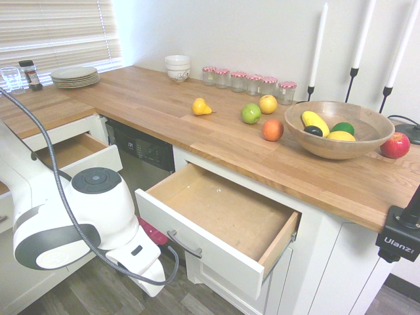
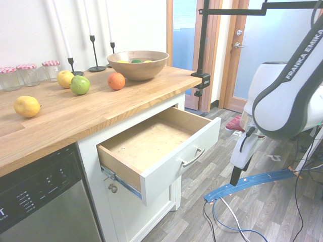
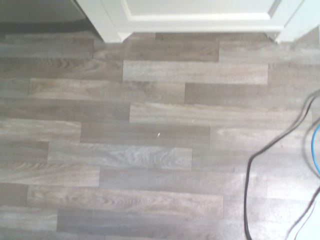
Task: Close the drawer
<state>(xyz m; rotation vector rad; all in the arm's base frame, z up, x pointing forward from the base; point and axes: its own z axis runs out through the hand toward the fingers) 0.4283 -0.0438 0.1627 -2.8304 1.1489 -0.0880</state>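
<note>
Drawer (image 1: 226,216) first: the wide white-fronted wooden box with its slim curved silver bar handle (image 1: 183,244) stands pulled well out under the butcher-block countertop (image 1: 197,125). In the first exterior view my pincer (image 1: 149,274) hangs just beside the front panel, below handle level, pointing at the floor.

From the opposite side, my pincer (image 2: 235,177) faces that panel across open floor, empty and, I think, spread.

My wrist camera sees grey plank flooring (image 3: 150,140) and the white cabinet base (image 3: 200,20).
</note>
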